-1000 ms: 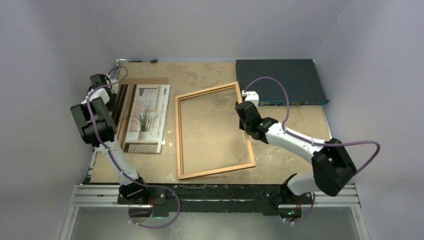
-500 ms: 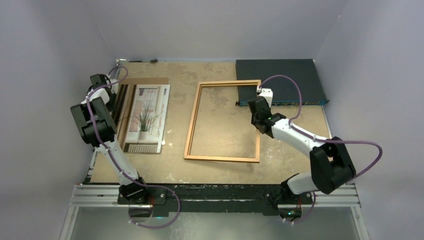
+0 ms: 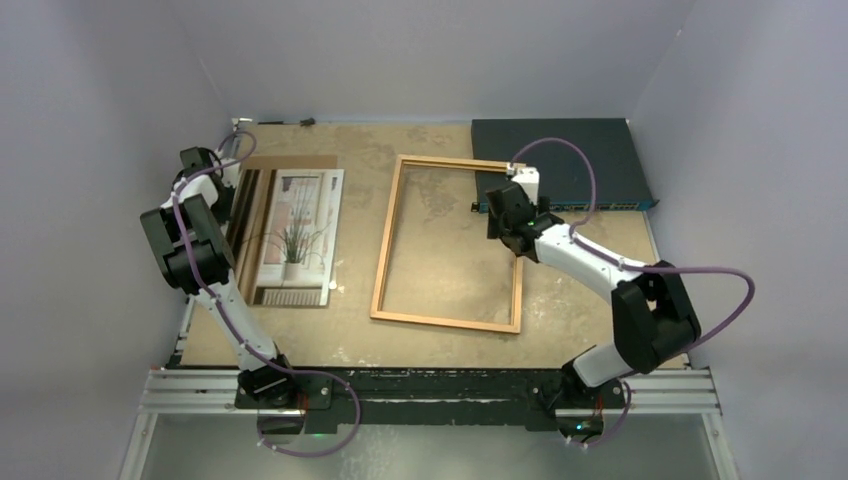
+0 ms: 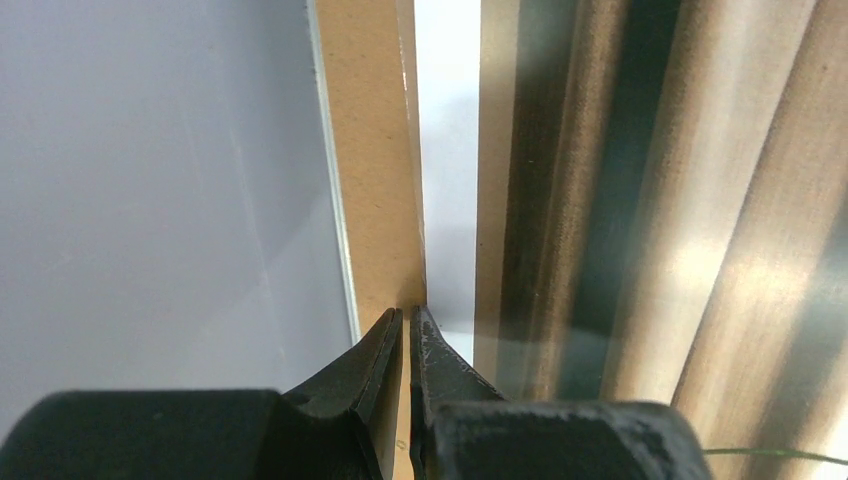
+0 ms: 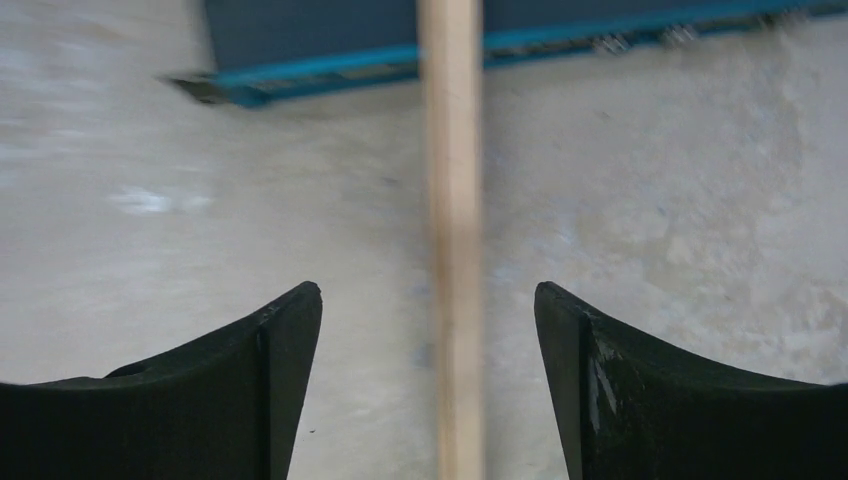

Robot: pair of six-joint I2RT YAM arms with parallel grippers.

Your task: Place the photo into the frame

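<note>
Mottled tan surface (image 3: pixel 440 345) fills a pale-walled booth, with both arms bolted at its near edge. The frame (image 3: pixel 385 240) lies flat in the middle, empty, the bare surface showing through it; whether a pane sits in it cannot be made out. The right claw (image 5: pixel 428 290) stands wide open astride the frame's right-hand rail, fingers (image 5: pixel 285 340) well clear on either side and gripping nothing; that rail is blurred in the wrist view. To the left, apart from the frame, the photo (image 3: pixel 295 235) lies picture side up on a brown board (image 3: pixel 290 161), close beside the left arm. The left claw (image 4: pixel 407 318) is closed to a sliver at the seam where brown board meets a white margin, but whether it pinches the photo, the board, or neither is not clear, and from above the arm hides it. Farthest back, the frame's far right corner meets a dark blue box (image 3: pixel 560 150); resting on it or merely against it, I cannot tell. By my reading the frame is now placed and the step in hand is fetching the photo. Next, the right claw needs to draw off the frame and reach left for that thin sheet, which is to go square inside the rails.
</note>
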